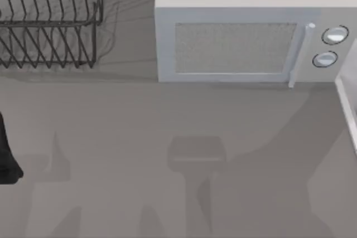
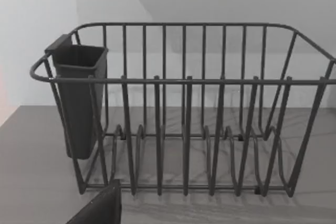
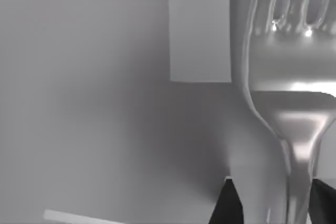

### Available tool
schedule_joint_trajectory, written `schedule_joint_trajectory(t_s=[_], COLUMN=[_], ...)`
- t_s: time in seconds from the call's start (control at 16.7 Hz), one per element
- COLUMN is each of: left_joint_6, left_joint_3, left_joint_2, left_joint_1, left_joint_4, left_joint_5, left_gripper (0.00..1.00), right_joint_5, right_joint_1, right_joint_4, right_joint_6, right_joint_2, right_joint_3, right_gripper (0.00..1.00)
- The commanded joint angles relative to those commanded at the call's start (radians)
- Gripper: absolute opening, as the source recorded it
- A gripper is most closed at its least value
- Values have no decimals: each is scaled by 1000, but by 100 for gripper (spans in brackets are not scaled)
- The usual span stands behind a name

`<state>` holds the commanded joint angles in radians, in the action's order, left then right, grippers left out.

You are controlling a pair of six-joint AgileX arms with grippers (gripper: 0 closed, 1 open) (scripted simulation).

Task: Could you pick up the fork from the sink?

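The fork point(image 3: 291, 108) stands close before the right wrist camera, tines away from it, its handle between the open right gripper point(image 3: 273, 203) jaws, in the sink. The sink point(image 1: 350, 112) rim runs along the desk's right edge, beside the white microwave point(image 1: 240, 32). The left arm point(image 1: 6, 154) sits parked at the left edge, facing the black wire rack point(image 2: 184, 108) with its cup point(image 2: 79, 98); I cannot tell how its jaws stand.

Kitchen: microwave point(image 1: 240, 43), dish rack point(image 2: 184, 114).

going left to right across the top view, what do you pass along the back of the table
black wire rack → white microwave → its door handle → its two round knobs → a pale rim strip at the right edge
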<state>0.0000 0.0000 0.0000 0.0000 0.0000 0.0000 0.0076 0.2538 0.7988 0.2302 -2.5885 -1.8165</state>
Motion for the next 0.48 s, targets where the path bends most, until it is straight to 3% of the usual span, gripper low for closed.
schedule_joint_trajectory(t_s=[0.48], left_joint_6=[0], left_joint_3=[0], left_joint_2=[0], left_joint_1=[0], left_joint_4=[0], left_joint_5=[0], left_gripper=[100], right_joint_5=[-11], right_joint_1=[-3], right_joint_4=[13], right_joint_6=[-10], right_joint_2=[46], right_joint_3=[-13], right_gripper=[0])
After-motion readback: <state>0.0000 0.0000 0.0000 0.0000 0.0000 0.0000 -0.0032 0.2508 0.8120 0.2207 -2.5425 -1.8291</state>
